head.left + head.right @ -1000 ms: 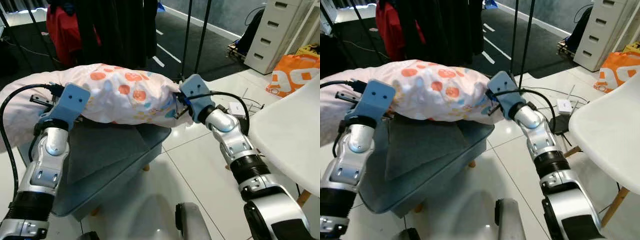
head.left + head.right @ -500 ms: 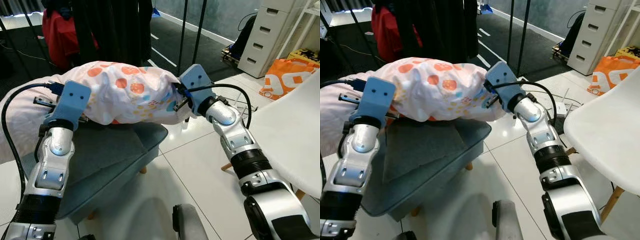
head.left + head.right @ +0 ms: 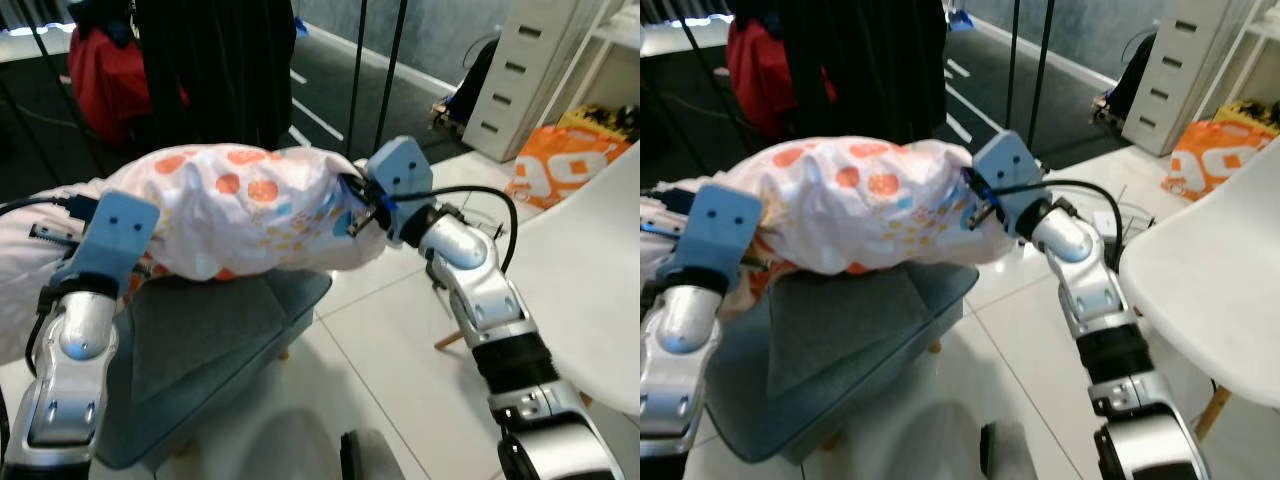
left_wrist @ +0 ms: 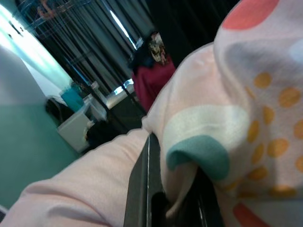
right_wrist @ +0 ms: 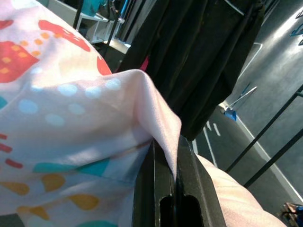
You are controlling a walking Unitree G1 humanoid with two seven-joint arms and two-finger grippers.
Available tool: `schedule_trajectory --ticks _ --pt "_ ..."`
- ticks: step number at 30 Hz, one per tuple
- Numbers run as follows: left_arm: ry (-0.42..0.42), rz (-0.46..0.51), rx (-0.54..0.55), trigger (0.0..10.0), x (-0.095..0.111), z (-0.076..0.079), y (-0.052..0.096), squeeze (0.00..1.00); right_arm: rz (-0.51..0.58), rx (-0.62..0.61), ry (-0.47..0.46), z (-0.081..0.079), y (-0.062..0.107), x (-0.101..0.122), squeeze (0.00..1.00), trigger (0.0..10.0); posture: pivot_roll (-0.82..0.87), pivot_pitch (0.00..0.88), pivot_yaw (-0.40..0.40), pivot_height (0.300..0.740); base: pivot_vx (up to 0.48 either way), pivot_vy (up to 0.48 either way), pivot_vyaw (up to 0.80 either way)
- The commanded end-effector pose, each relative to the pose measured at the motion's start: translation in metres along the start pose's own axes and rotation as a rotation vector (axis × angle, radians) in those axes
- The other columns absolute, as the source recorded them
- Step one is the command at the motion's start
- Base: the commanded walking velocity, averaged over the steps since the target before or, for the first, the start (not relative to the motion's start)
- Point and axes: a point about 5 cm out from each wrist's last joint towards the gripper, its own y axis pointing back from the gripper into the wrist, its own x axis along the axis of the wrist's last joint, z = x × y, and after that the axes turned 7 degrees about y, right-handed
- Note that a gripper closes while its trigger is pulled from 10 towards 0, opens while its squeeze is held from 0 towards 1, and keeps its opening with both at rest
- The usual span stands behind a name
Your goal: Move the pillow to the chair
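Observation:
A pale pink pillow [image 3: 240, 215] with orange, teal and yellow spots hangs lifted between my two arms, just above a blue-grey padded stool [image 3: 200, 340]. My left gripper [image 3: 135, 262] is shut on the pillow's left end; the left wrist view has the fabric [image 4: 203, 142] pinched between its fingers [image 4: 139, 189]. My right gripper [image 3: 352, 205] is shut on the right end, and a fold of cloth [image 5: 156, 113] is squeezed between its fingers [image 5: 147, 189]. The white chair [image 3: 580, 290] stands at the right, its seat near my right forearm.
Behind the pillow hang black clothes on a rack [image 3: 215, 70], with a red garment [image 3: 95, 70] to the left. A white drawer unit [image 3: 510, 80] and an orange bag [image 3: 555, 165] stand at the back right. Cables and a white box [image 3: 1108, 222] lie on the tiled floor.
The pillow has risen a little off the stool with both grippers still on it. The whole view has shifted, so the camera moved too.

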Motion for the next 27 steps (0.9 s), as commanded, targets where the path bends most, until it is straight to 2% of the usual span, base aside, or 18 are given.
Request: schedule_trajectory --ticks 1,2,3,7,14,17,24,27 --pt "0.034 0.034 -0.023 10.0 0.012 0.004 0.009 0.00 0.046 0.027 -0.023 -0.008 0.000 0.011 0.00 0.0 -0.20 0.059 -0.033 0.619 0.000 0.000 0.00" --pt "0.034 0.034 -0.023 10.0 0.012 0.004 0.009 0.00 0.046 0.027 -0.023 -0.008 0.000 0.011 0.00 0.0 -0.20 0.059 -0.033 0.619 0.000 0.000 0.00" --pt "0.039 0.015 -0.039 10.0 0.011 0.006 0.018 0.00 0.041 0.031 -0.031 -0.011 0.003 0.010 0.00 0.0 -0.20 0.059 -0.033 0.624 0.000 0.000 0.00" --pt "0.042 -0.006 -0.055 10.0 0.008 0.010 0.025 0.00 0.033 0.036 -0.039 -0.013 0.005 0.010 0.00 0.0 -0.19 0.058 -0.038 0.634 0.000 0.000 0.00" --pt "0.081 0.009 -0.059 10.0 0.015 0.020 0.017 0.00 0.021 0.052 -0.041 -0.016 0.003 0.010 0.00 0.0 -0.20 0.047 -0.053 0.649 0.000 0.000 0.00" --pt "0.115 -0.032 -0.076 10.0 0.017 0.033 0.014 0.00 0.025 0.059 -0.038 -0.016 -0.001 0.013 0.00 0.0 -0.19 0.040 -0.055 0.664 -0.480 0.000 0.00" --pt "0.127 -0.056 -0.100 10.0 0.016 0.038 0.020 0.00 0.012 0.054 -0.041 -0.016 0.000 0.013 0.00 0.0 -0.19 0.039 -0.055 0.679 -0.480 0.000 0.00" --pt "0.129 -0.049 -0.106 10.0 0.017 0.039 0.020 0.00 0.010 0.054 -0.041 -0.016 0.001 0.013 0.00 0.0 -0.19 0.037 -0.055 0.684 0.000 0.000 0.00"
